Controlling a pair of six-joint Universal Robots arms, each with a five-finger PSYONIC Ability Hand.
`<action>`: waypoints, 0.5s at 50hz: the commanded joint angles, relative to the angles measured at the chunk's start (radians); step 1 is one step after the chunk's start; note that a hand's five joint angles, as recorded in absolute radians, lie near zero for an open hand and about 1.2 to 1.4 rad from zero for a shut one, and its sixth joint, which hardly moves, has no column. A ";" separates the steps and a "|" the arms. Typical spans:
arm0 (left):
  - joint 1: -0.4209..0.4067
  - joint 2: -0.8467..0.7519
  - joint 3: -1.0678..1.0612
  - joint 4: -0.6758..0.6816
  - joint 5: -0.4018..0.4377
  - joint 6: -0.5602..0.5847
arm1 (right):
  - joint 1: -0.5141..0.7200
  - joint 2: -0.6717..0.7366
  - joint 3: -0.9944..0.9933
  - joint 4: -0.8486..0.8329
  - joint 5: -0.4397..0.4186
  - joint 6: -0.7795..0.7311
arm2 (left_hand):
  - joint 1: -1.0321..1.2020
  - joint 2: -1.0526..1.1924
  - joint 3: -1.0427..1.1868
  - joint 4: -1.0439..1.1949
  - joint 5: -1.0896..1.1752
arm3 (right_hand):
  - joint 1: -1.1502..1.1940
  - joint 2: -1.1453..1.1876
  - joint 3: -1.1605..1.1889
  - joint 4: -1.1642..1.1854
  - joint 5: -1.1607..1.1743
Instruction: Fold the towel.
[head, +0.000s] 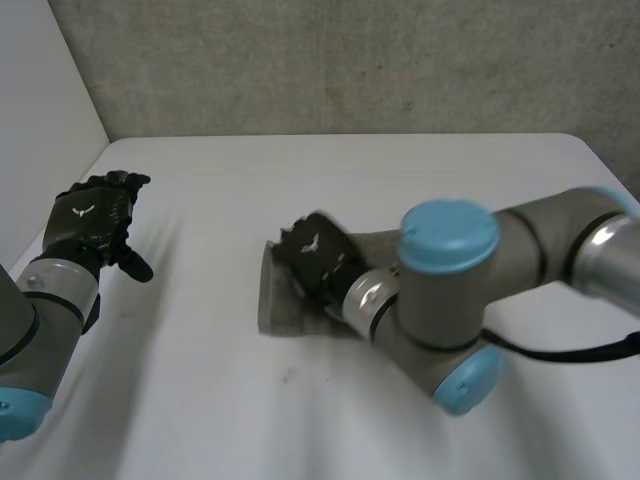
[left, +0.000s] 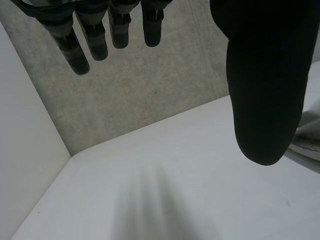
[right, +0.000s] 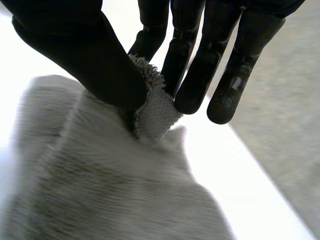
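Observation:
A small grey towel lies bunched in the middle of the white table, mostly under my right arm. My right hand is over the towel's far part. In the right wrist view the thumb and fingers pinch a raised corner of the towel, and the rest of the cloth hangs below the palm. My left hand hovers over the table's left side, well away from the towel, with fingers straight and thumb apart, holding nothing.
A grey wall stands behind the table's far edge. The left table edge runs close to my left hand. A sliver of the towel shows beside the left thumb.

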 joint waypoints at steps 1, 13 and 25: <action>-0.003 -0.001 -0.001 0.001 0.000 0.000 | 0.035 0.044 0.034 0.003 -0.009 0.002 | -0.001 0.010 0.007 0.006 -0.030 | -0.236 -0.061 -0.064 -0.064 -0.057; -0.004 -0.001 -0.015 0.006 0.000 0.000 | -0.213 -0.243 0.245 0.026 0.002 0.182 | -0.001 0.010 0.007 0.006 -0.030 | -1.216 -1.040 -1.043 -1.043 -1.036; -0.006 -0.002 -0.015 0.006 0.000 0.000 | -0.482 -0.311 0.540 0.006 -0.078 0.166 | -0.001 0.010 0.007 0.006 -0.030 | -1.135 -0.959 -0.963 -0.962 -0.955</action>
